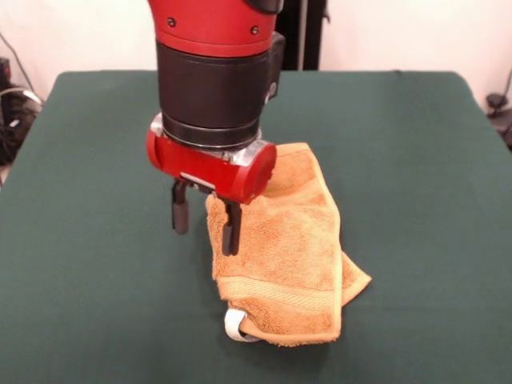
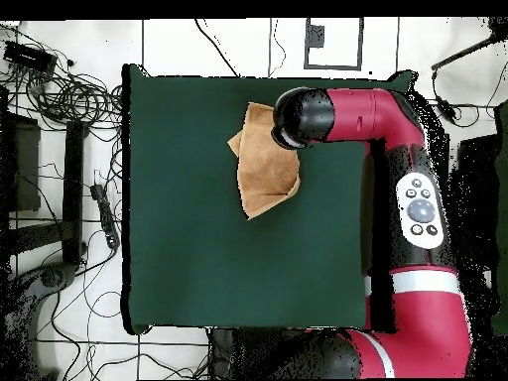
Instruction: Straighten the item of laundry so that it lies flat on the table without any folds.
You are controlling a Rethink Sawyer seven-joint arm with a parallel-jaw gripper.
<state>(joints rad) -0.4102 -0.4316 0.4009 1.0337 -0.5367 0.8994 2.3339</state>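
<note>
Fingers of my gripper [image 1: 205, 216] hang spread apart, holding nothing, tips well above the table [image 1: 96, 264]. In the front view, one finger [image 1: 232, 228] stands in front of the towel's [image 1: 288, 248] upper side edge, near a corner; it does not touch the cloth. The other finger [image 1: 180, 212] is over bare green felt just beside that edge. So the cloth's edge falls between my jaws or right at one of them, and the bulk of the towel lies off to one side of me and toward the table's camera-side edge.

The towel is still folded: a doubled layer, with a flap poking out on the side away from me. Its long axis runs from under my wrist toward the camera-side edge, where the woven band and the white tag loop [image 1: 234, 325] sit. From overhead it lies near one long table edge, well off centre. I judge the next grasp needs that near edge.
</note>
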